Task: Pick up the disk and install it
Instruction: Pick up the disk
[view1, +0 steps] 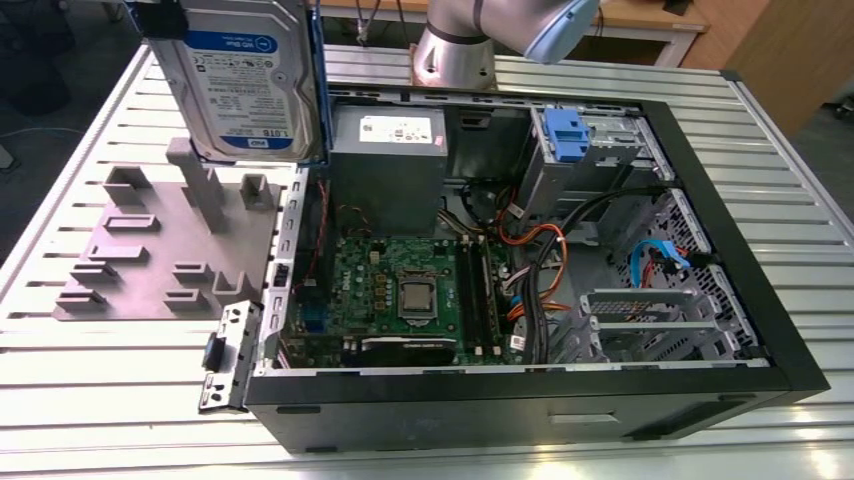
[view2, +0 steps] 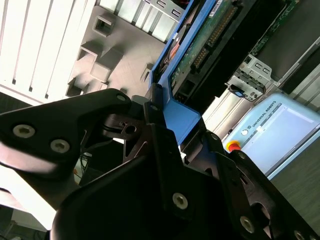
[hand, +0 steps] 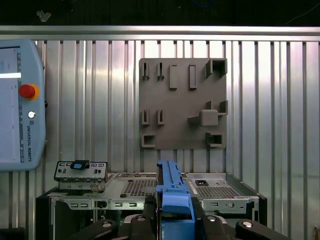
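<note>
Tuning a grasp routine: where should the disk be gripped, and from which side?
Across its thin thickness at the blue carrier end, coming end-on. The disk is a flat slab with parallel faces; the tool clamps it so, hanging upright.

Hand (hand: 175, 216) tight around disk (view1: 247, 75)

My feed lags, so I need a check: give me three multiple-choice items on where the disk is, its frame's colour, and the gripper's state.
1. The disk is: A) lying flat on the table B) held up in the air C) seated in a drive bay.
2. Its plastic frame is: A) red B) yellow C) blue.
3. The gripper is: A) shut on the disk B) open C) shut on nothing.
Answers: B, it hangs upright outside the computer case in the exterior view; C, blue in both wrist views; A, it clamps the frame.
</note>
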